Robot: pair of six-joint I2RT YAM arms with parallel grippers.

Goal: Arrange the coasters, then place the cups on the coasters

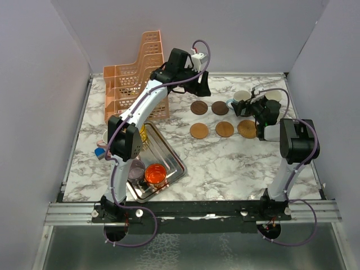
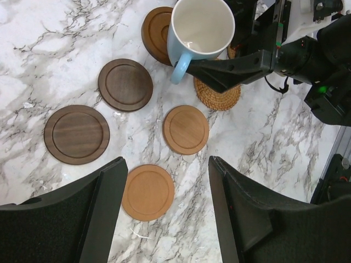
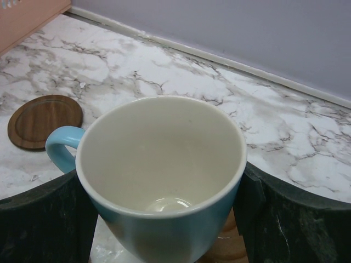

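The light blue cup [image 3: 159, 181], cream inside, stood upright in the far right part of the marble table [image 1: 225, 163]. Its handle was turned to the left in the right wrist view. The right gripper [image 3: 164, 219] was clamped on it, with one dark finger pressed on each side of the cup wall.

In the left wrist view the cup covered a part of a brown coaster [image 2: 155, 27], and one finger of the right gripper crossed over a woven coaster [image 2: 219, 98]. In the right wrist view a small part of a tan disc showed just below the cup. I could not tell if the cup rested on a coaster or was lifted above it.

Four more coasters lay flat on the table to the left of the cup, each apart from the others. They were a dark coaster [image 2: 125, 84], a second dark coaster [image 2: 77, 134], a tan coaster [image 2: 186, 129] and a second tan coaster [image 2: 148, 192].

The left gripper [image 2: 167, 164] hung above these coasters with its jaws apart. Only the table and the second tan coaster were seen between its fingers.

In the near left part of the table was a silver tray [image 1: 177, 163]. An orange cup [image 1: 155, 174] and a grey-purple cup [image 1: 136, 169] stood in it side by side. A yellow cup [image 1: 143, 133] was at its far end, mostly hidden behind the left arm. An orange plastic rack [image 1: 135, 79] stood in the far left corner.
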